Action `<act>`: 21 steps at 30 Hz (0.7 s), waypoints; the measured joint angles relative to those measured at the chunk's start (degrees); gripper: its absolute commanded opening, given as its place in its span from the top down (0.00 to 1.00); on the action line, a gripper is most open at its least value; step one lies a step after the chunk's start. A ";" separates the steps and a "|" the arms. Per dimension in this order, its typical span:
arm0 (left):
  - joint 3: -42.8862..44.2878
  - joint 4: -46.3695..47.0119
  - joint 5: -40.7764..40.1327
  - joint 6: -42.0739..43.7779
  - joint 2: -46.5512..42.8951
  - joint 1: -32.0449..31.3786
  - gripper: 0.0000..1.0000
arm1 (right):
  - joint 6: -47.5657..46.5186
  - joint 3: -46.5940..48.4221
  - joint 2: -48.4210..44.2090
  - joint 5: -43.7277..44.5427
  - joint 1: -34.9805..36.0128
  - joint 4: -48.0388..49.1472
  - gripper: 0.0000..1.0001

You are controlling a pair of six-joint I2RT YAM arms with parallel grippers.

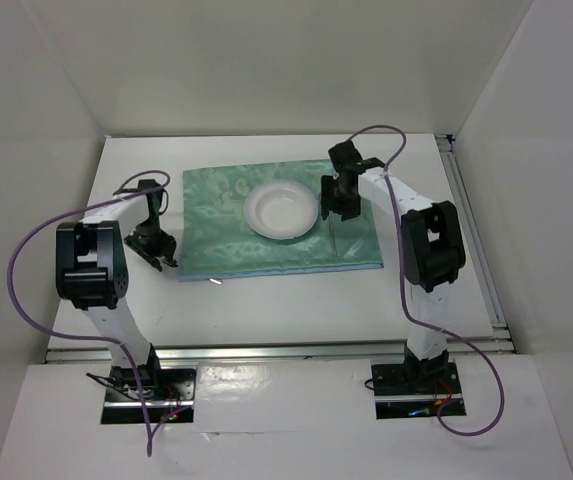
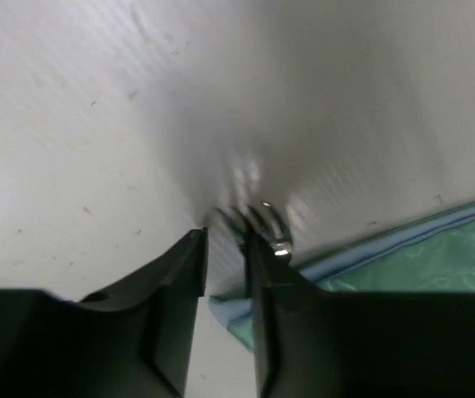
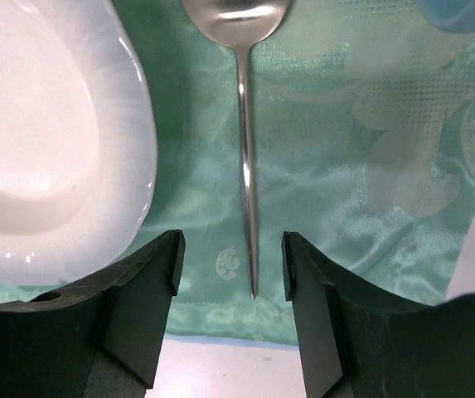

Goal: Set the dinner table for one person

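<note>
The white dinner table carries a green-teal cloth mat with a white plate on it. A metal spoon lies on the mat to the right of the plate, bowl end away from the camera; it also shows in the top view. My right gripper is open and hovers with its fingers either side of the spoon's handle tip. My left gripper is at the mat's left front corner with a narrow gap between its jaws. A blurred shiny metal utensil lies just past its right fingertip.
The plate's rim is close to my right gripper's left finger. A blue round thing shows at the top right edge of the right wrist view. Metal rails run along the table's near and right edges. White walls enclose the table.
</note>
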 measured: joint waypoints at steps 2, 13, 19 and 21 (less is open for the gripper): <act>1.53 -0.13 0.17 -0.26 2.47 0.28 0.68 | 0.02 0.00 -0.83 0.24 0.26 -0.50 0.40; 19.82 -5.05 -5.84 1.86 12.79 5.44 0.64 | 0.04 -0.57 -5.99 2.47 0.63 -1.62 0.41; 32.52 -7.48 -9.51 4.96 18.78 4.92 0.41 | 0.07 -1.11 -8.59 3.13 0.63 -2.86 0.41; 32.65 -8.20 -9.94 6.47 17.31 4.11 0.31 | 0.07 -1.38 -9.42 3.10 0.63 -3.13 0.41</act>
